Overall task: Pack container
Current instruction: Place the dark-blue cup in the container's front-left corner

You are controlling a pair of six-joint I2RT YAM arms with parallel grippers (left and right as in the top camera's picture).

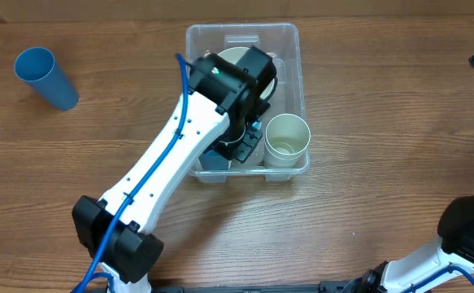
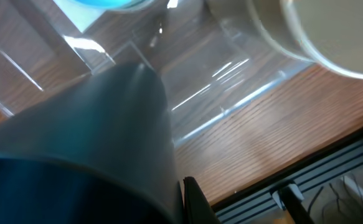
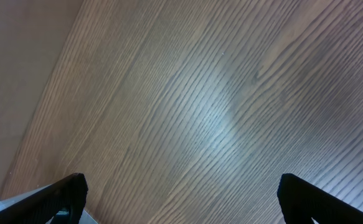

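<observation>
1. The left gripper (image 1: pixel 243 137) is above the container (image 1: pixel 295 57). It is clamped narrow on the wall of a dark blue cup (image 2: pixel 75 143).
2. A cream cup (image 1: pixel 287 137) stands just right of that gripper, inside the container.
3. A light blue cup (image 1: pixel 45 77) lies well off to its left on the counter (image 1: pixel 367 212).
4. The right gripper (image 3: pixel 181 186) hangs spread wide over the counter, holding nothing, with the container well to its left.

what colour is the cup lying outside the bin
The cup is blue, clearest in the overhead view.
</observation>
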